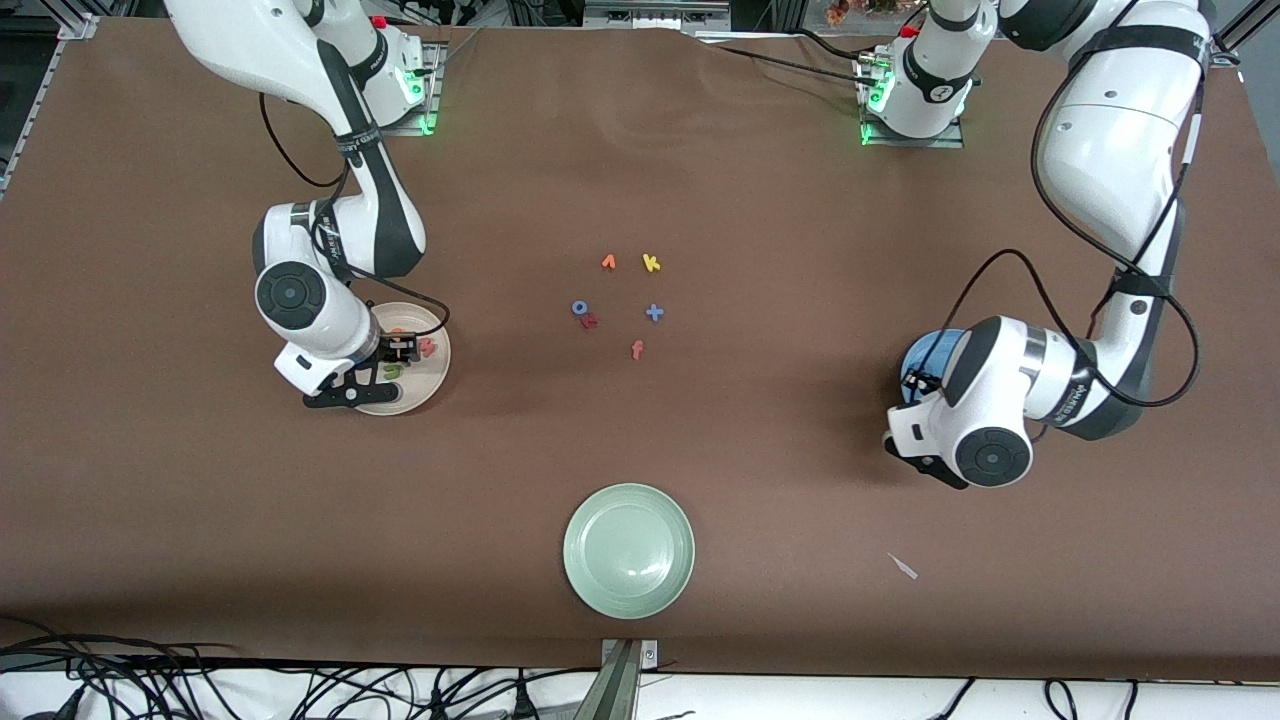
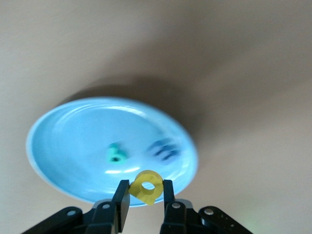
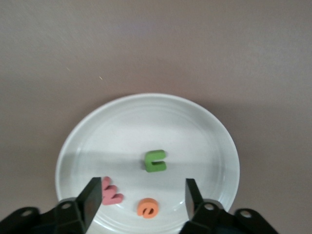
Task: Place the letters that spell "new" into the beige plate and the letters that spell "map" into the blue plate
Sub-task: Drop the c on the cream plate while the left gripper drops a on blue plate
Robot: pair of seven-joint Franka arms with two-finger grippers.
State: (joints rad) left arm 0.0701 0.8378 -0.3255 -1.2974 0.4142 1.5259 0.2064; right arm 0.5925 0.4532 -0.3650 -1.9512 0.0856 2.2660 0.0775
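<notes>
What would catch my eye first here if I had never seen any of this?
Probably the two white arms, each poised over a plate. The left gripper pinches a yellow a above the blue plate; the right gripper stands open over the beige plate, which holds three letters. A pale green plate sits nearest the front camera.

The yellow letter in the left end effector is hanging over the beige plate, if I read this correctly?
Not quite: the left wrist view shows the left end effector holding the yellow letter over the blue plate, not the beige one.
</notes>
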